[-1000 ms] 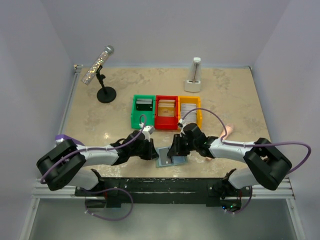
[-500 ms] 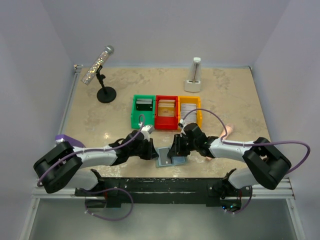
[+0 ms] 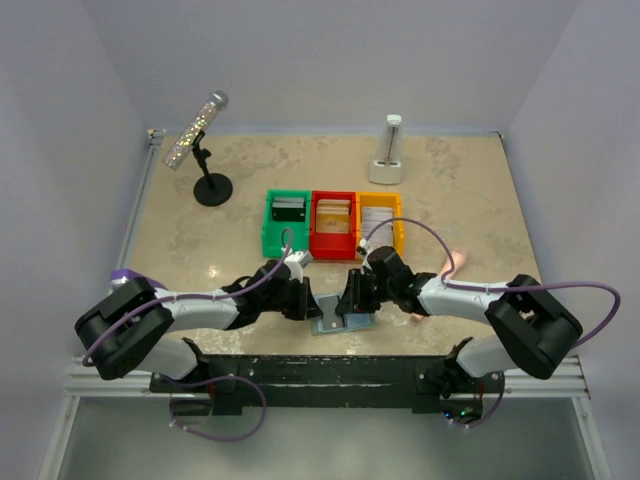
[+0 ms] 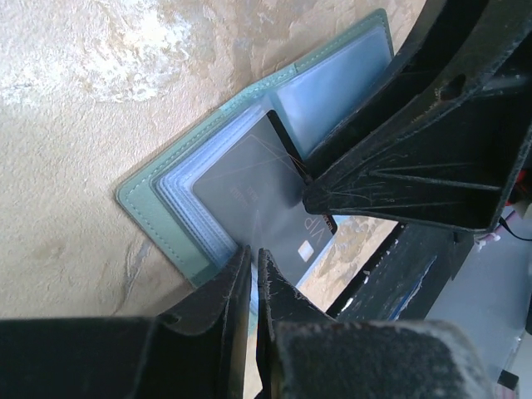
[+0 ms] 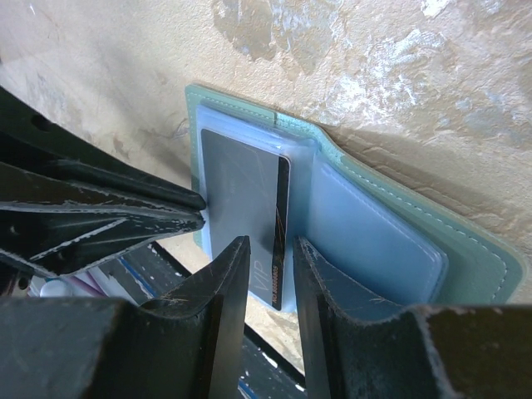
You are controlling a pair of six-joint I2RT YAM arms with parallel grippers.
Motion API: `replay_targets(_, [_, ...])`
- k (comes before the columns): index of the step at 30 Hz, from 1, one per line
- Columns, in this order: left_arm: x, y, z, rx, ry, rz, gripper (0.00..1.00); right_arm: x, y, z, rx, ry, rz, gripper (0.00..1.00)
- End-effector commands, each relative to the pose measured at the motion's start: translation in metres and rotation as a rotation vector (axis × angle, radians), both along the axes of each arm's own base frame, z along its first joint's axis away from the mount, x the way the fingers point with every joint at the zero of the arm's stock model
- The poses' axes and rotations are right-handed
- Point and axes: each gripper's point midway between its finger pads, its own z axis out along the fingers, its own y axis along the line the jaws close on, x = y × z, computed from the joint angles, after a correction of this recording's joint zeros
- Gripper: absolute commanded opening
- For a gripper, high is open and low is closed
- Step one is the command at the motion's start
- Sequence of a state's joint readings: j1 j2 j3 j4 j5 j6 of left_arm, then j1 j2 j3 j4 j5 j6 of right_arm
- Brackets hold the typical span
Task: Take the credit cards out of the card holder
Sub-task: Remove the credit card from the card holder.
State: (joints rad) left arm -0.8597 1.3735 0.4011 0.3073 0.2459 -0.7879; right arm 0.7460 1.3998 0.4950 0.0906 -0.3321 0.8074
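Card pull in hand, grip not yet made.
The card holder lay open by the near edge of the table, midway along. I had the left gripper pinched narrow on its clear pocket edge. The right gripper was half open astride the dark card, gripping nothing. Next, I judged, I should close on that card and slide it out to the right.

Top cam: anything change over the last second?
Barely. The left arm's rear elbow dipped toward the near edge, then came back. Nothing was grabbed or released. Unchanged: the left pincer stays pinched at the clear pocket edge of the open pale blue-grey two-panel wallet, and the right pincer stays open, straddling the dark flat card.
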Motion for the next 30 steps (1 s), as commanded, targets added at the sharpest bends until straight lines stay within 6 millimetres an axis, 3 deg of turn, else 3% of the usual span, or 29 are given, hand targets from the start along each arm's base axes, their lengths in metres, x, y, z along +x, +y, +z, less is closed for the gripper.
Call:
replay_targets(1, [0.004, -0.013, 0.008, -0.058, -0.006, -0.012, 0.12, 0.002, 0.004, 0.005, 0.018, -0.008, 0.007, 0.32])
replay_targets(12, [0.006, 0.004, -0.024, 0.063, 0.032, 0.056, 0.0, -0.001, 0.005, 0.011, 0.057, -0.001, -0.009, 0.33])
replay_targets(30, [0.002, 0.019, -0.053, 0.148, 0.082, 0.096, 0.0, -0.003, -0.001, 0.015, 0.092, -0.008, -0.028, 0.29])
